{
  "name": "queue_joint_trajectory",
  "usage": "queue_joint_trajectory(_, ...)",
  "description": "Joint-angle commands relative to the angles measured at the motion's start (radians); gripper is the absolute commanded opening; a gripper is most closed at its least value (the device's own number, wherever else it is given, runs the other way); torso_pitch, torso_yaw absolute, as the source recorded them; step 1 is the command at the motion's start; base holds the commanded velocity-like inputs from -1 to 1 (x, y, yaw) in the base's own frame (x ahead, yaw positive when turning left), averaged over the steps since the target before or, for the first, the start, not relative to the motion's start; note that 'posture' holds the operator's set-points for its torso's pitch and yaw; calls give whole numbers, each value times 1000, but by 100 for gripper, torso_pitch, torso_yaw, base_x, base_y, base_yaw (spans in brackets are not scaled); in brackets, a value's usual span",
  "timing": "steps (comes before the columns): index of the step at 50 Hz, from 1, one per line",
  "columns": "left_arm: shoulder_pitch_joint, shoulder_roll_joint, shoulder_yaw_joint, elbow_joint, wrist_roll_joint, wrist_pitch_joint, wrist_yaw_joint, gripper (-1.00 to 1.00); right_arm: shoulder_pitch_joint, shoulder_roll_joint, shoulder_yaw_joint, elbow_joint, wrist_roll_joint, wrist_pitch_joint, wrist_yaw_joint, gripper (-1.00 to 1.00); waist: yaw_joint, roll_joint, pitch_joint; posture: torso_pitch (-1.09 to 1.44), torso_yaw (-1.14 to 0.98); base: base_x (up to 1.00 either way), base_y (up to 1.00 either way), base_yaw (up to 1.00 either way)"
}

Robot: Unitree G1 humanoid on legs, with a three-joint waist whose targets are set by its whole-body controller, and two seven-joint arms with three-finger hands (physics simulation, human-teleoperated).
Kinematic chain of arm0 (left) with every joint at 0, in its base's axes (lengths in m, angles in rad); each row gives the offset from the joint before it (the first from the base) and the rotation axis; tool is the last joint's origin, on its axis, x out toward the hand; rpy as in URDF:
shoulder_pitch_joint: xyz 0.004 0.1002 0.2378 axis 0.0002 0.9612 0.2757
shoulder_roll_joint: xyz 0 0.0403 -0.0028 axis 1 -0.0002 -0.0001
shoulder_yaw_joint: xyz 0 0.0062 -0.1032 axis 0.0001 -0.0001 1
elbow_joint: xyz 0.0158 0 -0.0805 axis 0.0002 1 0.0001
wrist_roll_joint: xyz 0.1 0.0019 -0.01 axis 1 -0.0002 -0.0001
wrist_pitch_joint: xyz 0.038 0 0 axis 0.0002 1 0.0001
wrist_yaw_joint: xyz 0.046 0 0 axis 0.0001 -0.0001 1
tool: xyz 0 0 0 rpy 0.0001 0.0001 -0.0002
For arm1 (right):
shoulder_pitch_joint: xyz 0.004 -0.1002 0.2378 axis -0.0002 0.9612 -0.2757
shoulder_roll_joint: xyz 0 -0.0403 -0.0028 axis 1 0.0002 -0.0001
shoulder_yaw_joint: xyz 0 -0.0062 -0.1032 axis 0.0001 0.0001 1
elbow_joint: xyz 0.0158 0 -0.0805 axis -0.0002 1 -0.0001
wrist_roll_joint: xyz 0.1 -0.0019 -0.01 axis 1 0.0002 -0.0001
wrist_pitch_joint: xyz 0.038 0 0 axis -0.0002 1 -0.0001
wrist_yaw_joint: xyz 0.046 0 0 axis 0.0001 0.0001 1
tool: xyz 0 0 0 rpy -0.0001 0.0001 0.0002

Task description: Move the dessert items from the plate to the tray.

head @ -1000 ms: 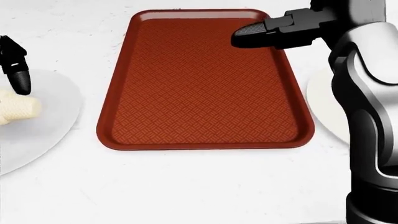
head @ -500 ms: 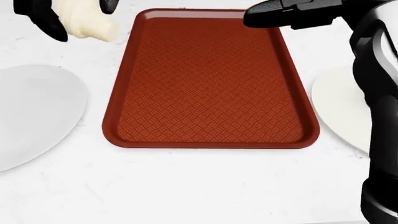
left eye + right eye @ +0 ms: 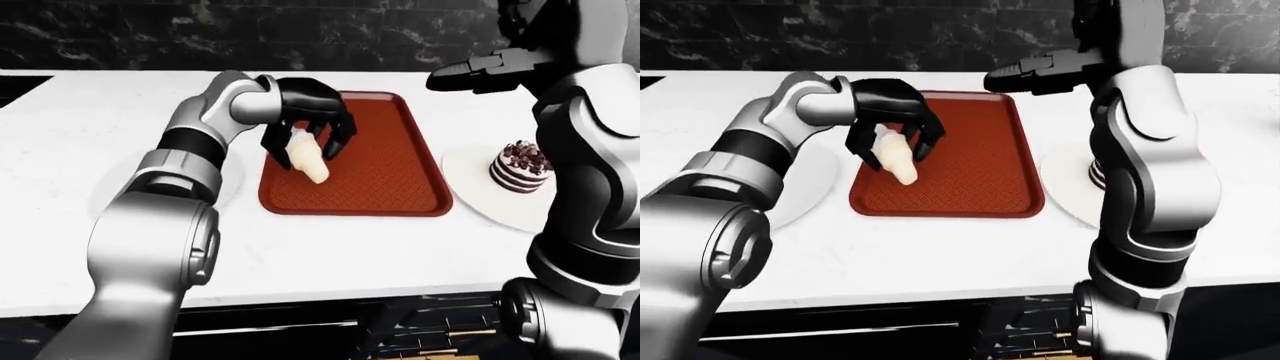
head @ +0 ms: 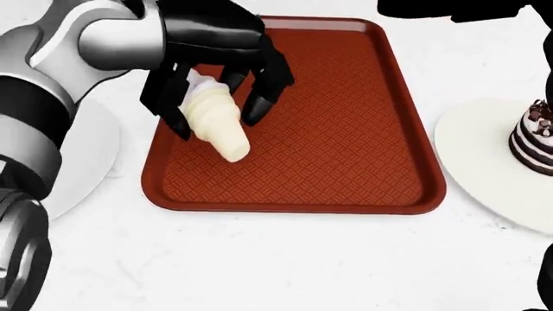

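While the left hand hangs over the left half of the red tray, its black fingers are curled round a pale cream horn pastry, gripping it at the wide end with the narrow tip pointing down toward the tray's textured floor. Whether that tip touches the tray, I cannot tell. Out to the left, partly under the silver forearm, sits a white plate on the white marble counter. Over to the right hand now: it is held high above the tray's top right corner, fingers stretched out flat and holding nothing. Beneath that arm, just beside the tray's right edge, another white plate carries a small layered chocolate cake with dark and white bands, standing upright toward the plate's right side. Behind the counter runs a dark marbled wall.
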Motion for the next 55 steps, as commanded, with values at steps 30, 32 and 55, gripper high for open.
queue_joint_trajectory(30,-49,2,19,-40,-33,75,-95,100,0,-32,-25,-60,48,-14,-32,100,2,-6,-33,0,0,0,0,0)
queue_joint_trajectory(32,-68,11,22,-42,-35,75,-98,100,2,-33,-25,-62,49,-14,-33,100,2,-6,-33,0,0,0,0,0)
queue_joint_trajectory(55,-205,173,190,-327,-499,994,49,100,-375,-299,128,419,-297,-49,369,100,-13,13,-16,0,0,0,0,0)
